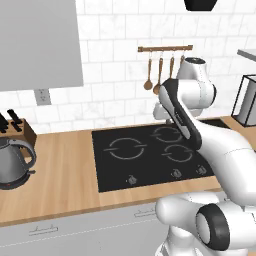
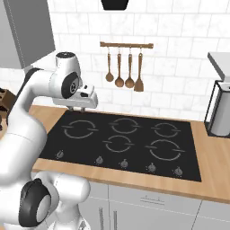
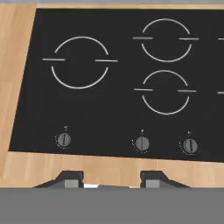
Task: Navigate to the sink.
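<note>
The tool (image 3: 111,181) is being held spread and empty above the black cooktop (image 2: 126,139), set into the wooden counter (image 1: 60,185). A kettle (image 1: 15,162) is standing at the counter's left.

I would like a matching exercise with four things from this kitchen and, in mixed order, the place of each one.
Things:
1. kettle
2. cooktop
3. spoons
4. knife block

Places:
A. hanging on a rail on the tiled wall
B. set flat into the wooden counter, under the gripper
C. at the wall, behind the kettle
D. on the counter, left of the cooktop

Pairs: 1-D, 2-B, 3-A, 4-C
</note>
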Available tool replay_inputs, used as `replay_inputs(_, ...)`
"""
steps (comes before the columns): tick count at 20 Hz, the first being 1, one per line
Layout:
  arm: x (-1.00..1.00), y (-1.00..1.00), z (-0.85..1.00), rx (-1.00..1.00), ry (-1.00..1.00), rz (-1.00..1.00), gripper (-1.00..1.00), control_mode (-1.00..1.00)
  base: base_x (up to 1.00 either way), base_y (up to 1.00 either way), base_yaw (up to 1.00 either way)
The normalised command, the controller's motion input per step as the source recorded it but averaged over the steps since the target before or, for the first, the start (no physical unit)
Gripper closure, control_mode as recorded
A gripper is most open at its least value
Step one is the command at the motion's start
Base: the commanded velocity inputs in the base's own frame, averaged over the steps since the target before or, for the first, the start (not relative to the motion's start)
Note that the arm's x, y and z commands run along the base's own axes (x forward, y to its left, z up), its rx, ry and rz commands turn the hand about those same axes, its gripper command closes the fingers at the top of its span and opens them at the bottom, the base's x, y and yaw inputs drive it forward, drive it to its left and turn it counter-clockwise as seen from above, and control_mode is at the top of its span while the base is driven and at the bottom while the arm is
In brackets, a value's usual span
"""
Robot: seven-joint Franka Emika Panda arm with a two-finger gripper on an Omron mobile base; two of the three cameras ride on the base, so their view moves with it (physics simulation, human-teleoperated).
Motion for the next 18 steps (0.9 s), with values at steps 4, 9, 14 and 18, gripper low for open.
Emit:
replay_inputs(4, -0.68, 0.01, 0.0, -0.01, -0.11, 0.0, -1.0, -1.0, 0.0, 0.0, 0.0)
replay_inputs(9, -1.0, 0.17, 0.0, -0.1, -0.29, 0.01, -1.0, -1.0, 0.0, 0.0, 0.0)
replay_inputs(14, -0.87, 0.04, 0.01, -0.05, -0.29, 0.0, -1.0, -1.0, 0.0, 0.0, 0.0)
replay_inputs(18, -0.33, 0.0, 0.0, 0.0, -0.09, 0.0, -1.0, 1.0, -0.33, -0.15, 0.0)
